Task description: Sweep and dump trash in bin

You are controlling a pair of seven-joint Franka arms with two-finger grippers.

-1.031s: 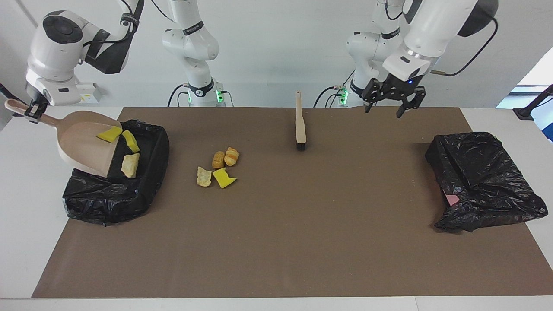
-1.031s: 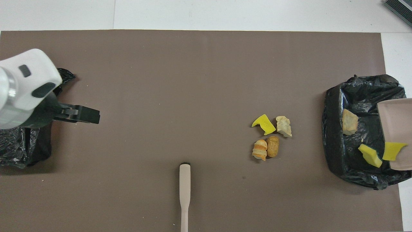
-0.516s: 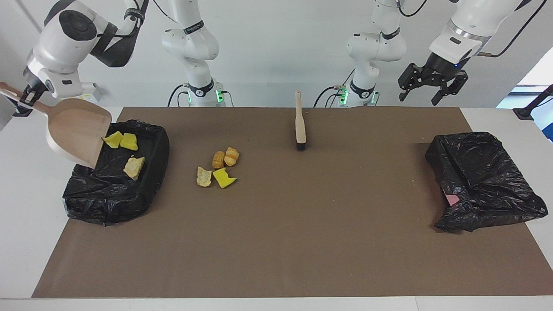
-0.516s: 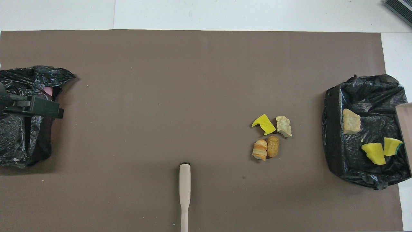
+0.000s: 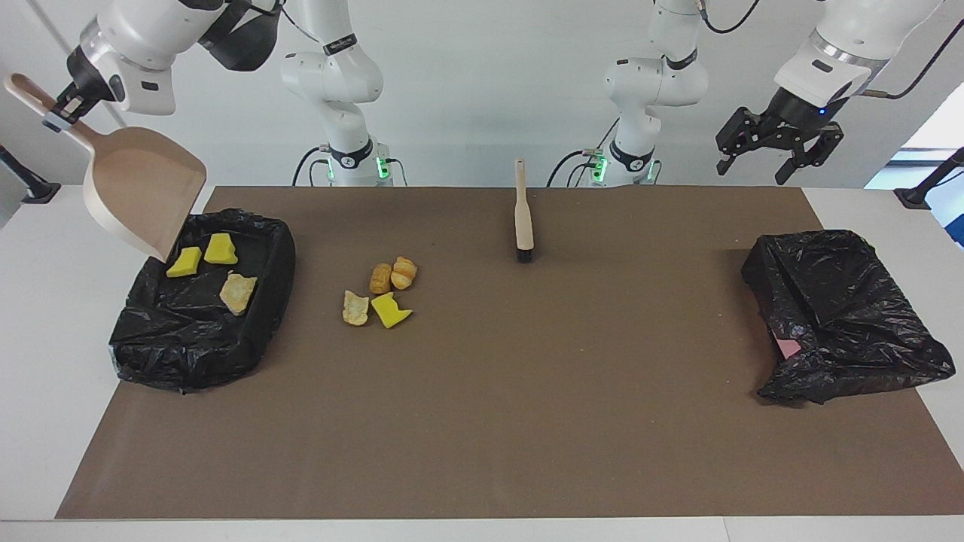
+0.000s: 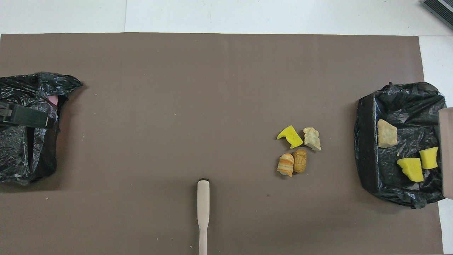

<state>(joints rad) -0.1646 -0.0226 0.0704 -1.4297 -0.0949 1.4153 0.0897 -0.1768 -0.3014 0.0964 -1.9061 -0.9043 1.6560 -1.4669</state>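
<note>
**Dustpan lifted clear, three scraps in the bin**

Brown matting (image 5: 527, 391) covers the white bench (image 5: 45, 316), and against the pale wall the changes from a second ago are plain. The right pincer (image 5: 66, 105), clenched on the handle of the beige dustpan (image 5: 143, 188), has risen and swung the pan up; its lip now hangs tilted over the bin's edge, and the yellow chunk that lay on the pan has dropped off it. The left pincer (image 5: 779, 147), released and holding nothing, has pulled up and away toward its own end, over the second bag.

Black-lined bin (image 5: 196, 316), at the right arm's end: it holds three pieces of trash, two yellow chunks (image 5: 202, 254) side by side and one tan lump (image 5: 238, 292).

Second black bag (image 5: 840, 312), at the left arm's end: crumpled, with a bit of pink showing; its contents cannot be made out.

Four scraps (image 5: 380, 293) lie loose on the matting beside the bin. The brush (image 5: 523, 218) lies nearer to the robots, untouched.
</note>
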